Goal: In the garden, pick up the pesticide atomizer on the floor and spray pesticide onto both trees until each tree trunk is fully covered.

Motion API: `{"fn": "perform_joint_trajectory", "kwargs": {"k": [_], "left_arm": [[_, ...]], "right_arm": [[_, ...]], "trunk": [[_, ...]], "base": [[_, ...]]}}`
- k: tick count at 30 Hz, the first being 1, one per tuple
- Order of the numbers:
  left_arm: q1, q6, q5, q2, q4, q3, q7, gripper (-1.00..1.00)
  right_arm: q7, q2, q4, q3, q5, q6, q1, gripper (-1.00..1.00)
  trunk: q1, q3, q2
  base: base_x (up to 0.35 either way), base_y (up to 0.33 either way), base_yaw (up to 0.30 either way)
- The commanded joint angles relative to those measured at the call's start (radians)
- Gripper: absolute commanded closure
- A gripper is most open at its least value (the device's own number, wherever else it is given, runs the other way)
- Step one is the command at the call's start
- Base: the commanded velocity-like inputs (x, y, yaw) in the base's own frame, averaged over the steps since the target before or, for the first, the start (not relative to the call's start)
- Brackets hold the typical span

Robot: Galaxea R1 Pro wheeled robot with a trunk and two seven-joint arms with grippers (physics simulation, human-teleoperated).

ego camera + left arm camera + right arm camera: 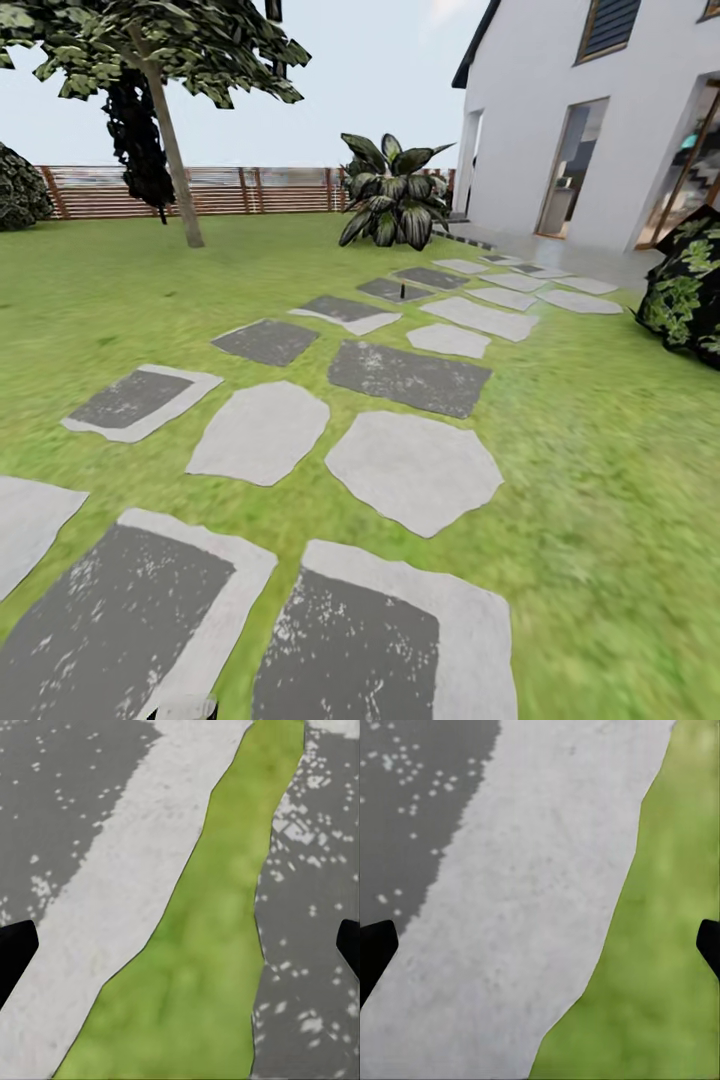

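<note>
**Robot on the slab path, atomizer far ahead**

In the head view a lawn (600, 480) spreads out with a path of grey and whitish stepping slabs (412, 470) running from 6 o'clock up toward 1 o'clock, where a white house (560, 130) stands. A tiny dark upright thing, most likely the pesticide atomizer (401, 292), sits on a far dark slab just above centre, at about 12 o'clock; it is too small to make out any detail. At 11 o'clock a tree (180, 190) with a thin, leaning pale trunk rises against a brown slat fence (250, 190) that closes the far edge of the lawn. A broad-leaved plant (392, 195) stands at 12 o'clock by the house corner, and a dark leafy bush (690, 290) sits at 3 o'clock.

The left wrist view looks down on a strip of grass between 2 slabs. The left gripper (180, 952) is spread wide, its 2 dark fingertips (13, 952) at the picture's opposite edges with nothing between them.

The right wrist view shows a pale slab edge meeting grass. The right gripper (540, 949) is likewise wide apart and holds nothing, its fingertips (375, 949) showing at both edges.
</note>
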Motion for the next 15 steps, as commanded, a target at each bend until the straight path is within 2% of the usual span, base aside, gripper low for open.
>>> {"fn": "perform_joint_trajectory", "kwargs": {"k": [1,15], "left_arm": [[0.0,-0.003,0.001,0.0,0.001,0.002,0.0,-1.0],[-0.001,-0.004,0.001,-0.002,0.001,0.002,0.0,-1.0]], "right_arm": [[0.0,-0.001,0.001,0.002,0.002,-0.003,0.0,-1.0],[0.0,-0.001,0.001,0.001,0.002,-0.003,0.0,-1.0]], "trunk": [[0.0,-0.001,0.0],[0.0,-0.001,0.0]], "base": [[0.339,0.0,0.0],[0.339,0.0,0.0]]}}
